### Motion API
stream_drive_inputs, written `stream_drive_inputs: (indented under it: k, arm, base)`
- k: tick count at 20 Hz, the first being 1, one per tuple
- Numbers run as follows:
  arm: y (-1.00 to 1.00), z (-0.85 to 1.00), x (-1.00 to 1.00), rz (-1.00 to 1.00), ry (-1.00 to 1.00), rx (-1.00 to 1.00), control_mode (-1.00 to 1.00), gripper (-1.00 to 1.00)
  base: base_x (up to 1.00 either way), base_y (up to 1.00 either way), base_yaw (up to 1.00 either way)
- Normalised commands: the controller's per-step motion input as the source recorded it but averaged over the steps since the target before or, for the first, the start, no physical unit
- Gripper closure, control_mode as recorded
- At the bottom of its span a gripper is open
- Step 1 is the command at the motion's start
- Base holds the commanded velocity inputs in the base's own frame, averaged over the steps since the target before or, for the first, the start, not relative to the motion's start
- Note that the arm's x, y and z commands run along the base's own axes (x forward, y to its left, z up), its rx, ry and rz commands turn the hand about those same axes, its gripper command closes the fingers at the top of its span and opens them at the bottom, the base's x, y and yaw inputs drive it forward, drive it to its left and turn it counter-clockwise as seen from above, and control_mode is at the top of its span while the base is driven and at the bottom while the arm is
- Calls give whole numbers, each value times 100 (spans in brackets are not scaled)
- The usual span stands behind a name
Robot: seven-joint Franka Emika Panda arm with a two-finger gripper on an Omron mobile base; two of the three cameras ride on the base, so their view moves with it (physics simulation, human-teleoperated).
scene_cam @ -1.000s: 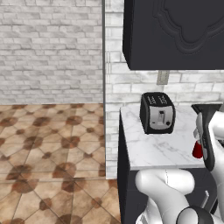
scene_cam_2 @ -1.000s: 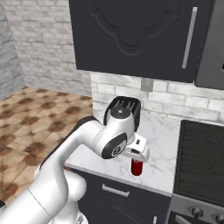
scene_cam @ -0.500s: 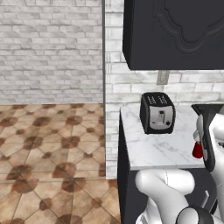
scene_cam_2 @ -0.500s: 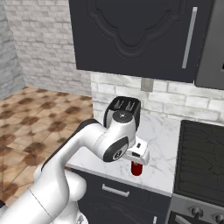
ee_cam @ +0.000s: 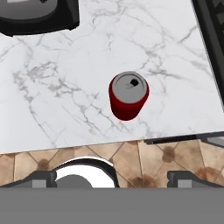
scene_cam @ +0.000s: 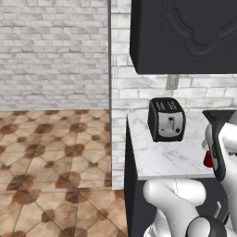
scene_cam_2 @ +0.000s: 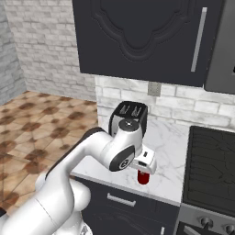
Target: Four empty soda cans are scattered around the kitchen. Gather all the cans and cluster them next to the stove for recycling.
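Marble bench (ee_cam: 65,87) is seen below wide-open, empty jaws; one upright soda can (ee_cam: 128,95) should be straddled squarely before closing.

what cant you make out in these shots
- Soda can, left base view: mostly hidden behind the white arm, just a red sliver shows.
- Soda can, right base view: its top is covered by the hand.
- Stove, right base view: cut off by the right edge.
- Toaster, hand view: cut off by the top edge.
- Gripper, hand view: only the fingertips show at the bottom.
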Motion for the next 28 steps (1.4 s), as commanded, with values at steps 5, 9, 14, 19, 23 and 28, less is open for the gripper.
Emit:
stream_drive_inputs:
  k: [5, 9, 14, 19, 23, 28]
  arm:
    - [0, -13, 13, 0, 0, 0, -100, -100]
    - [-3, -12, 12, 0, 0, 0, -100, -100]
    - [-14, -11, 7, -1, 0, 0, -100, -100]
    - [-9, -8, 11, 0, 0, 0, -100, -100]
    - [0, -9, 14, 0, 0, 0, -100, -100]
    - [-5, -10, 9, 0, 0, 0, -100, -100]
  base:
    - [0, 0, 0]
    - [0, 0, 0]
    - [0, 0, 0]
    - [0, 0, 0]
    - [0, 0, 0]
    - [0, 0, 0]
